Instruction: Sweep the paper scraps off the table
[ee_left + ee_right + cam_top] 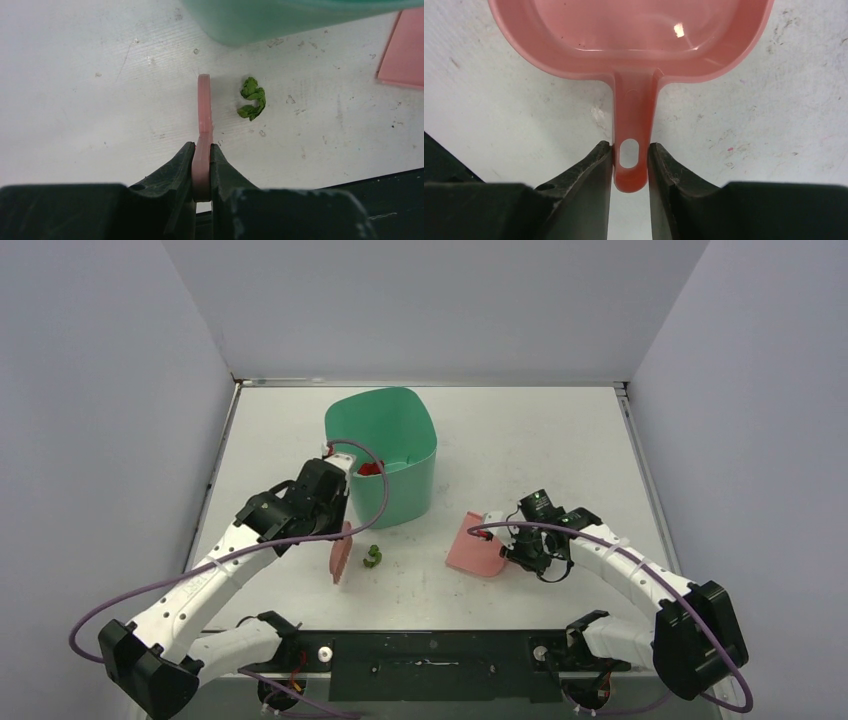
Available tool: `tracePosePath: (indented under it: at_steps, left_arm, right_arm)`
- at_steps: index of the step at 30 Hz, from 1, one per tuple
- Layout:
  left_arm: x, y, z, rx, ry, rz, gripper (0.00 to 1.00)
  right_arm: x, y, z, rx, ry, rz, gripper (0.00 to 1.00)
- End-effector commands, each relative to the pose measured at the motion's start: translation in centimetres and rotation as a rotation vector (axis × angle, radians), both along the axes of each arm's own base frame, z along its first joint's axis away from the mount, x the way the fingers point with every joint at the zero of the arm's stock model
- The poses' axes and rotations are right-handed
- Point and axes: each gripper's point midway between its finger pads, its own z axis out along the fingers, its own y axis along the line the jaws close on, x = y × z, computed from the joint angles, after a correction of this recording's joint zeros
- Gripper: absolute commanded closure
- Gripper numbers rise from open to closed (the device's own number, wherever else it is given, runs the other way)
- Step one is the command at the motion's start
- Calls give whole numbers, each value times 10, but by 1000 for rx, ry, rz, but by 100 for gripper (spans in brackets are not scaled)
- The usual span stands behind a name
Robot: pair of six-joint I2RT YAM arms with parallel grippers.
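One green paper scrap (372,557) lies on the white table (560,440), just right of the pink brush (341,553); it also shows in the left wrist view (252,98). My left gripper (335,525) is shut on the brush handle (203,145), which it holds edge-on just left of the scrap. My right gripper (520,545) is shut on the handle (630,160) of the pink dustpan (478,548), which rests on the table right of the scrap with its tray (634,35) empty. A red scrap (371,469) shows inside the green bin.
A green plastic bin (385,450) stands on the table behind the brush and scrap; its base fills the top of the left wrist view (295,17). Grey walls enclose the table on three sides. A black mounting plate (430,652) runs along the near edge.
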Motion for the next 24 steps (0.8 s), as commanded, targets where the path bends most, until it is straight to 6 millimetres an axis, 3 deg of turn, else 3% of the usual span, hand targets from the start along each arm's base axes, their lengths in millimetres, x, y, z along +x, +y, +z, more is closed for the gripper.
tracePosePath:
  at_steps: [1, 7, 14, 24]
  left_arm:
    - [18, -13, 18, 35, -113, -64, 100]
    - [22, -34, 5, 91, -127, -129, 100]
    - [13, -68, -14, 42, -76, -109, 100]
    - [-6, -150, 3, -239, -49, -162, 100]
  right_arm:
    - [-7, 2, 13, 13, 19, 99, 89]
    - [-22, 17, 35, 58, 50, 247, 92]
    - [-25, 27, 28, -7, 58, 269, 91]
    - [-23, 40, 20, -73, 42, 275, 90]
